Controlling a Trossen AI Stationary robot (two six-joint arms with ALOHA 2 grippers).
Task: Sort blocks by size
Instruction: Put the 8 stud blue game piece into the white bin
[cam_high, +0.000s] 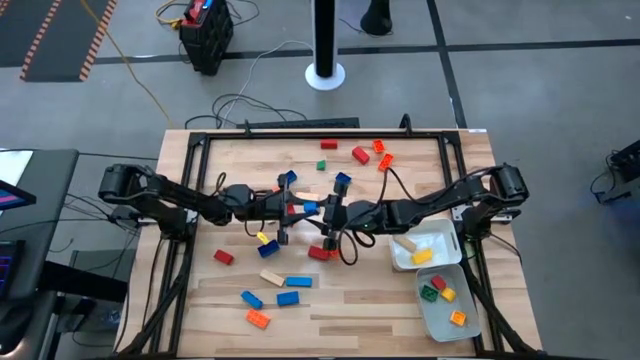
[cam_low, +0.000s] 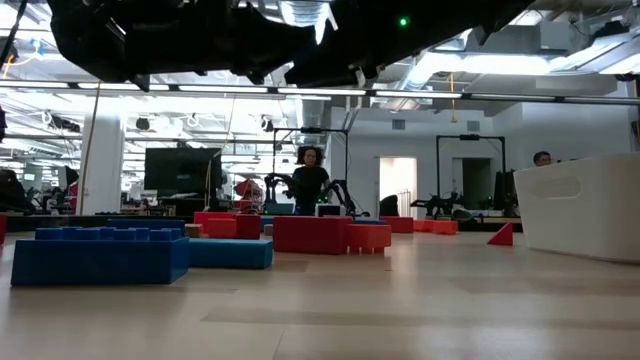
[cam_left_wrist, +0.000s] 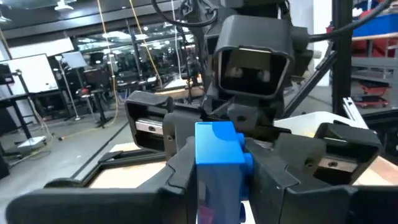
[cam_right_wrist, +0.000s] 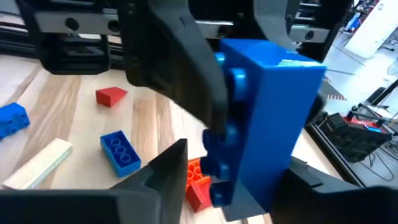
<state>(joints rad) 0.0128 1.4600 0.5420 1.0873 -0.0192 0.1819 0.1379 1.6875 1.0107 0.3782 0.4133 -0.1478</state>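
Observation:
My left gripper (cam_high: 298, 208) and my right gripper (cam_high: 328, 210) meet nose to nose over the middle of the table. The left one is shut on a blue block (cam_left_wrist: 217, 152), which also shows in the right wrist view (cam_right_wrist: 273, 118). The right gripper is open; its fingers (cam_right_wrist: 165, 177) stand on either side of that block, and I see no touch. Other blocks lie loose on the wood: red (cam_high: 223, 257), tan (cam_high: 272, 277), blue (cam_high: 288, 298), orange (cam_high: 258, 319), green (cam_high: 322, 164). My left gripper pinches the blue block's two side faces (cam_left_wrist: 202, 158) between its two fingers. The fingers lie level and come from the table's left. The block is lifted clear of the table, its free end toward the right gripper and its studs (cam_left_wrist: 247, 158) turned sideways.
Two white trays stand at the right: the upper (cam_high: 440, 238) holds a tan and a yellow block, the lower (cam_high: 432, 318) several small ones. Red and orange blocks (cam_high: 372, 153) lie at the far edge. A black frame (cam_high: 190, 190) rims the table. People show in the room behind.

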